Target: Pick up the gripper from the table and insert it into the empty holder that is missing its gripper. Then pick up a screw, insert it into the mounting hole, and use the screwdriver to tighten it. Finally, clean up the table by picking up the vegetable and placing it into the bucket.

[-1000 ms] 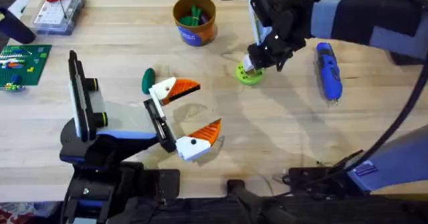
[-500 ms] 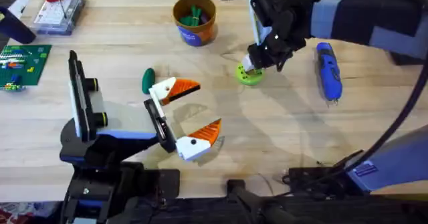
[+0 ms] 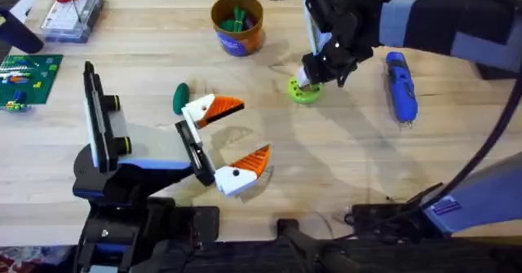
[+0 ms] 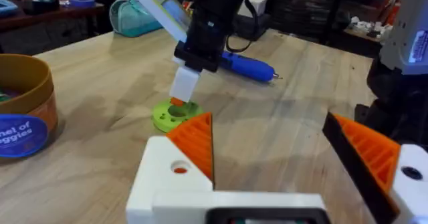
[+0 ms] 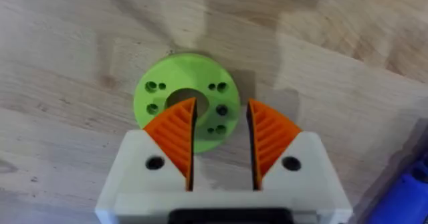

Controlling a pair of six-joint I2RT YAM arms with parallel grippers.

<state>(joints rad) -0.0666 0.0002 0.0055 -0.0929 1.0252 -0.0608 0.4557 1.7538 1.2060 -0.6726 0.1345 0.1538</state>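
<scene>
My right gripper (image 3: 305,79) hangs just above a lime-green disc (image 3: 304,91) with a centre hole. Its orange pads (image 5: 175,134) are slightly open with nothing between them, one over the disc's (image 5: 155,93) hole. My left gripper (image 3: 251,129) rests wide open and empty near the table's (image 3: 351,159) front middle. The dark-green vegetable (image 3: 180,98) lies just behind its upper finger. The blue screwdriver (image 3: 400,85) lies to the right of the disc. The orange-brown bucket (image 3: 237,25) stands at the back centre. A loose gripper, its holder and a screw are out of view.
A clear parts box (image 3: 72,14) with a red-handled tool on it sits at the back left, and a green board (image 3: 28,76) lies in front of it. Green pieces lie inside the bucket. The left wrist view shows the disc (image 4: 167,115), screwdriver (image 4: 247,65) and bucket (image 4: 23,110).
</scene>
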